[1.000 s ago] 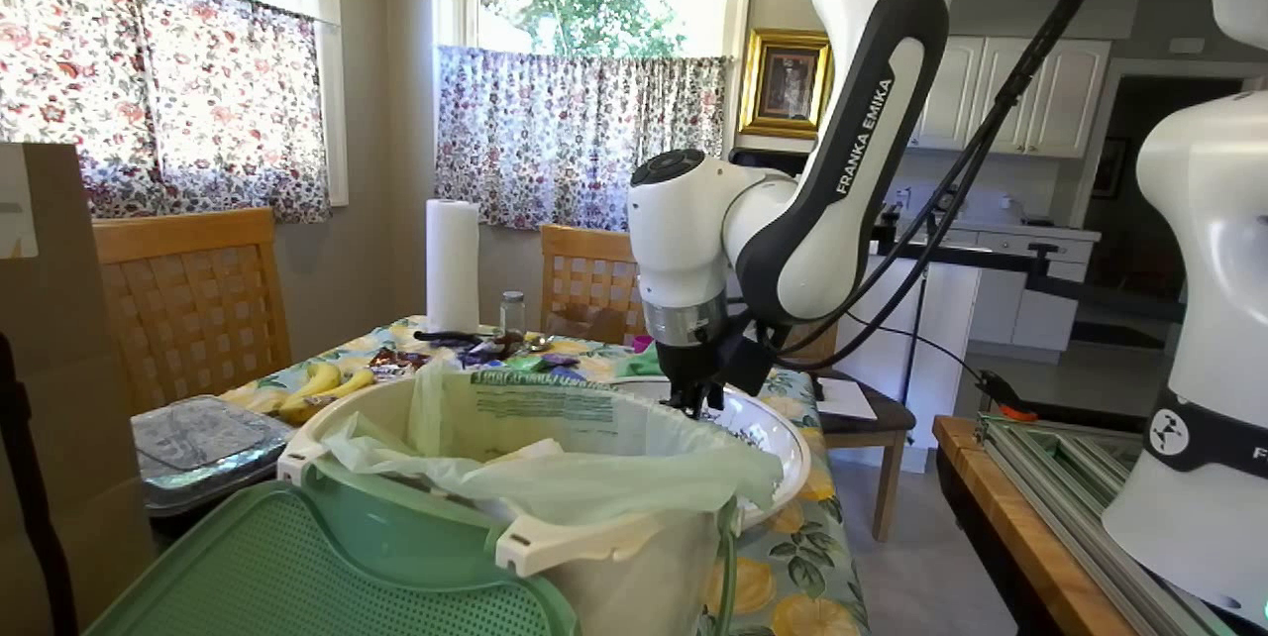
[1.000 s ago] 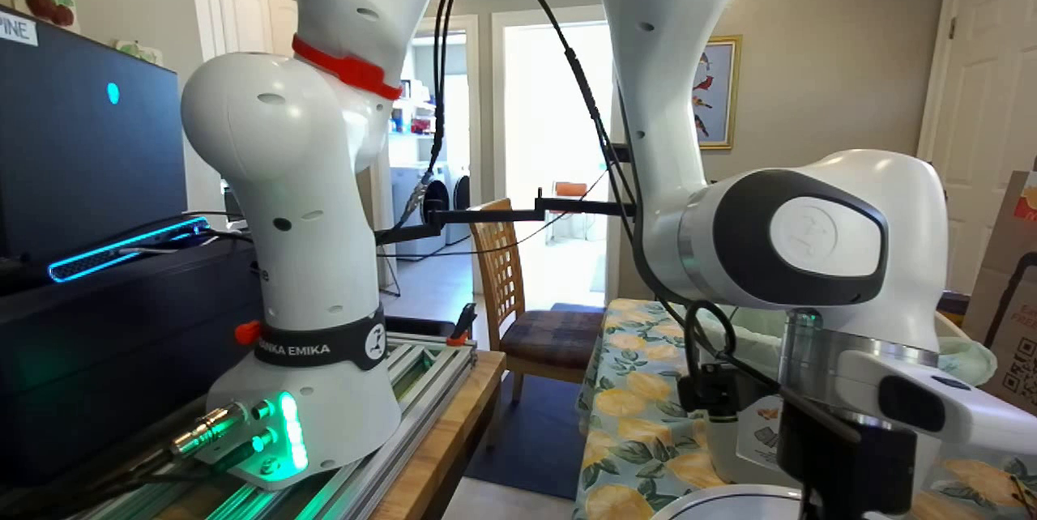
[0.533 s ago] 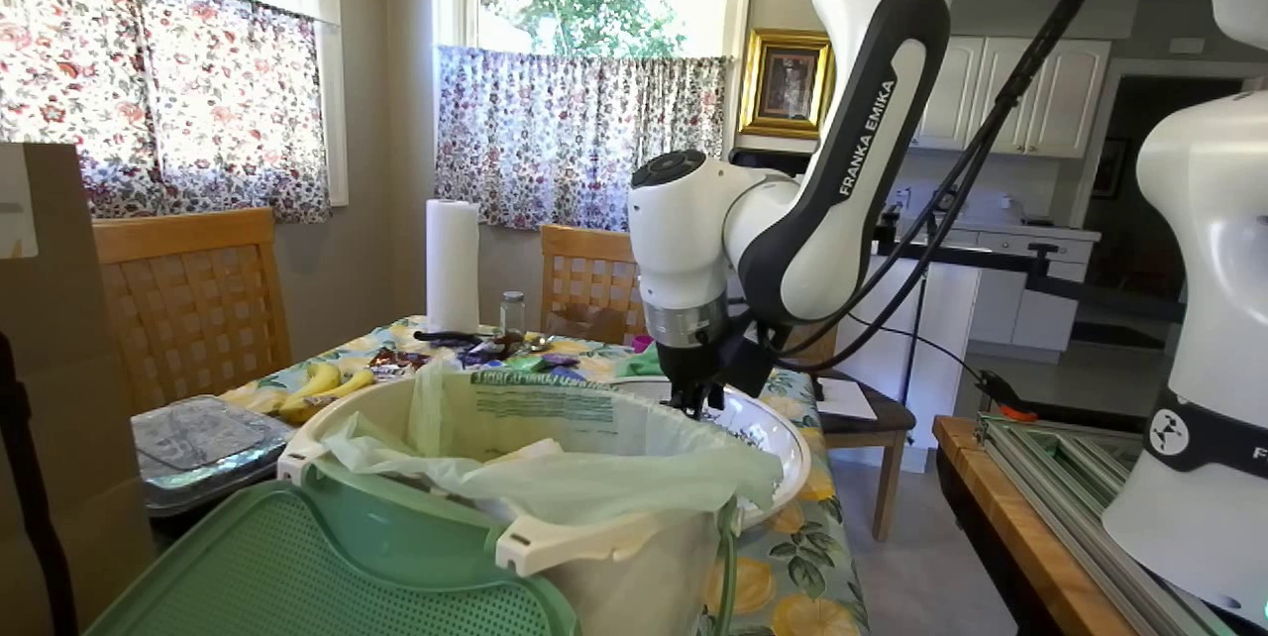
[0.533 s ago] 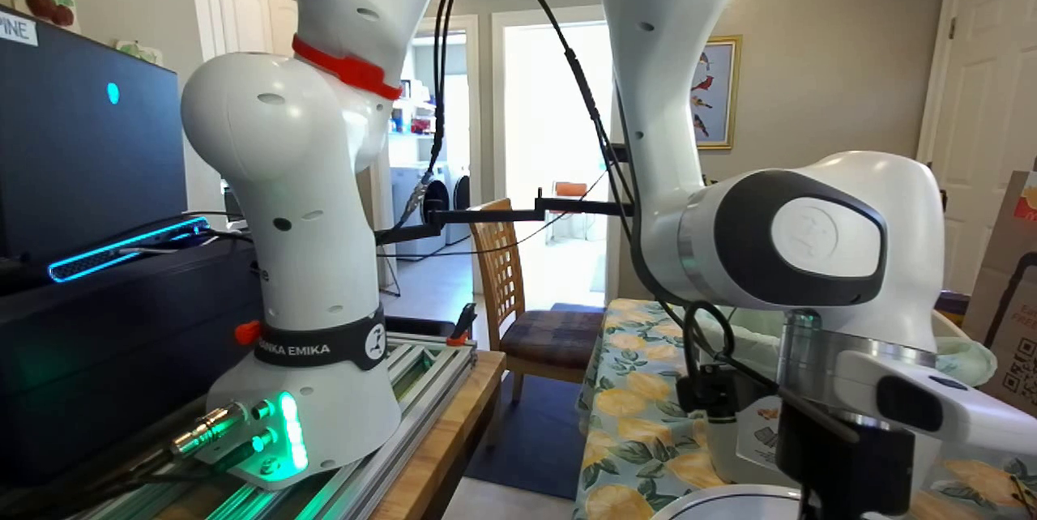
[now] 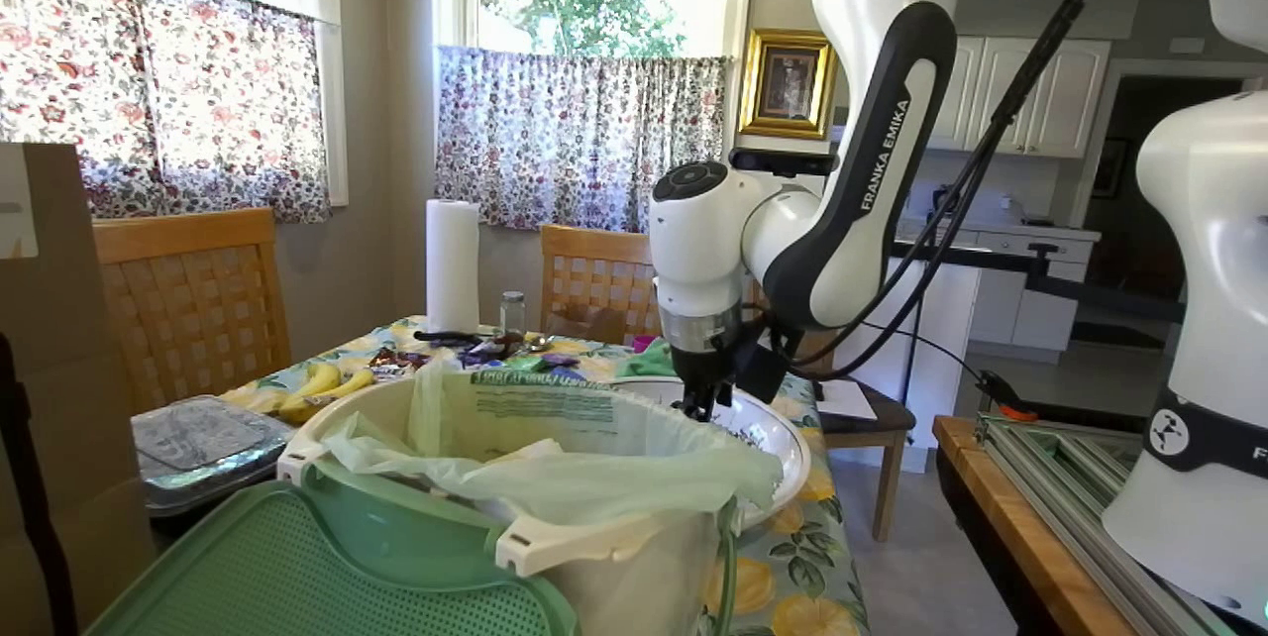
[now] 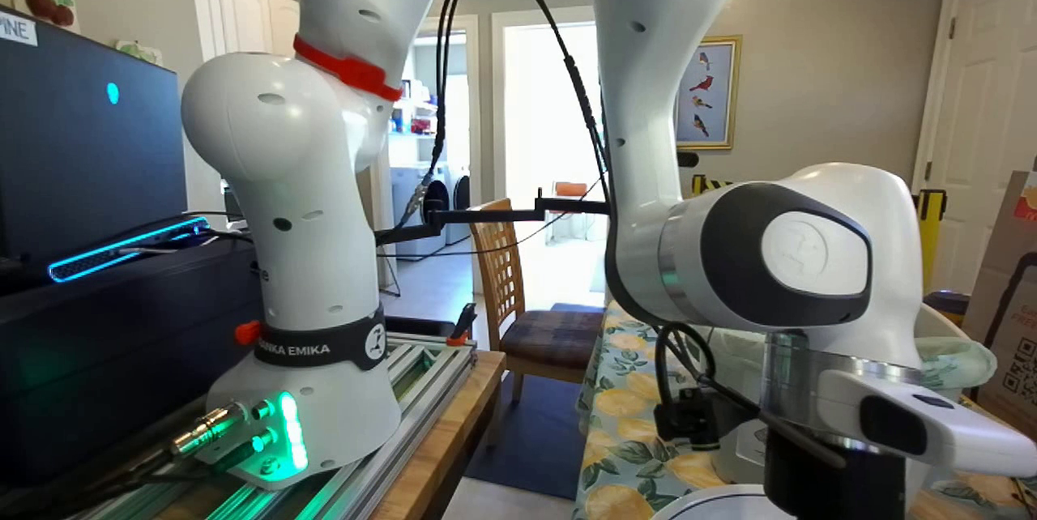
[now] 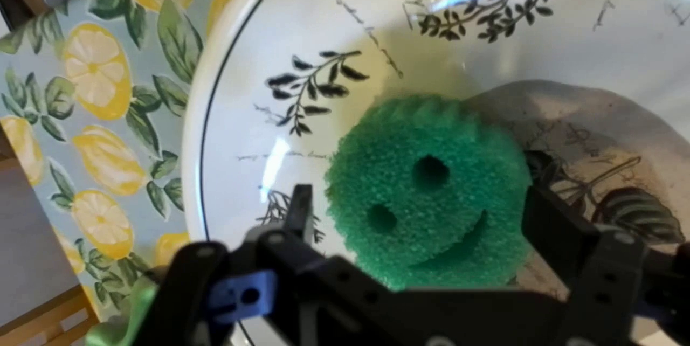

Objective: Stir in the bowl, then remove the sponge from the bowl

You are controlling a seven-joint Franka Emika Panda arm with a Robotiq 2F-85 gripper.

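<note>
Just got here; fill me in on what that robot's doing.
A robot arm reaches over a wide, pale patterned bowl on a lemon-print tablecloth. Its pincer stands open, with a round green sponge between the jaws in the wrist view; a gap shows on one side, so nothing is gripped. The sponge lies in the bowl, not yet taken out. Whether any stirring has happened, I can't tell from this moment.

Spotted around a lemon-print table [image 6: 620, 407]

Got an upright paper towel roll [image 5: 453, 265] near a glass jar [image 5: 512, 317], plus bananas [image 5: 342, 389] close to a shiny-topped container [image 5: 213, 436]. Also got a pale bin [image 5: 644, 577] with a saggy, greenish plastic liner [image 5: 575, 482], lol. Can see floral curtains [image 5: 584, 136] and a gold-framed picture [image 5: 788, 83], too.
</note>
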